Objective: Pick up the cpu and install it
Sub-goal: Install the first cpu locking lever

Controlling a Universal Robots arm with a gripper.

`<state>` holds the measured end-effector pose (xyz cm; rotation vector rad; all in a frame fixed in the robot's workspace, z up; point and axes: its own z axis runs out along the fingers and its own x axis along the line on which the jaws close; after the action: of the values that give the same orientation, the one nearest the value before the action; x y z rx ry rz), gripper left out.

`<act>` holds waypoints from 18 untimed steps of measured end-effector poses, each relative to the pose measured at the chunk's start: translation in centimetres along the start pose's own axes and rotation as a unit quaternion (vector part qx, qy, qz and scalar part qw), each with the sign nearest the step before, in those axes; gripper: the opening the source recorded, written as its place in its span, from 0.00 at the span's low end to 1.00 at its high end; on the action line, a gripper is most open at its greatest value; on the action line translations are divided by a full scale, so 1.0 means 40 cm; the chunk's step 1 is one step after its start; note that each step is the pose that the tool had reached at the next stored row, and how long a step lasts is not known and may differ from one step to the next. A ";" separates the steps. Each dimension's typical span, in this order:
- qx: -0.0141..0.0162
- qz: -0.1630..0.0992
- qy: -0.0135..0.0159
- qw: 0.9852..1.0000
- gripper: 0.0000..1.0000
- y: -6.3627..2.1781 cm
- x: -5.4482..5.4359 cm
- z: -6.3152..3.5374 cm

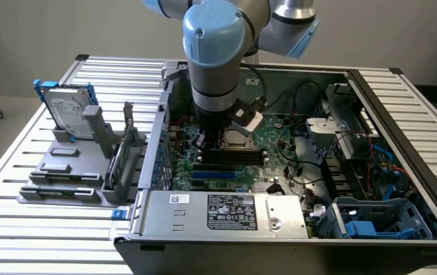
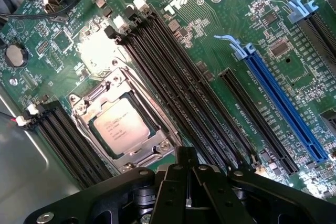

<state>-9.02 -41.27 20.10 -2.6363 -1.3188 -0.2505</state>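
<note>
End effector [image 2: 186,174]: fingers pressed together, holding nothing, just above the motherboard [image 2: 210,40].
CPU [image 2: 124,126]: seated in its socket frame [image 2: 86,106], just beyond the fingertips.
Handling: likely light, stiff, fragile underneath; best gripped by opposite edges.

The arm [image 1: 214,63] reaches down from the top centre of the frame into the open computer case [image 1: 401,143], over the motherboard [image 1: 279,143]. At left, a hard drive [image 1: 69,109] stands upright in a grey holder [image 1: 73,177] on the slatted surface [image 1: 19,229].
</note>
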 end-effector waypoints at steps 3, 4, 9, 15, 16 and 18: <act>-0.001 -0.001 0.001 1.000 0.11 0.000 0.000 0.002; -0.001 -0.001 0.001 1.000 0.11 -0.001 0.000 0.003; 0.001 -0.002 0.003 1.000 0.11 -0.002 0.001 0.005; 0.002 -0.003 0.004 1.000 0.11 -0.004 0.000 0.010; 0.002 -0.003 0.004 1.000 0.11 -0.005 0.000 0.011; 0.002 -0.004 0.004 1.000 0.11 -0.005 -0.001 0.013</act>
<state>-9.16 -41.04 19.60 -2.6255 -1.3256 -0.2590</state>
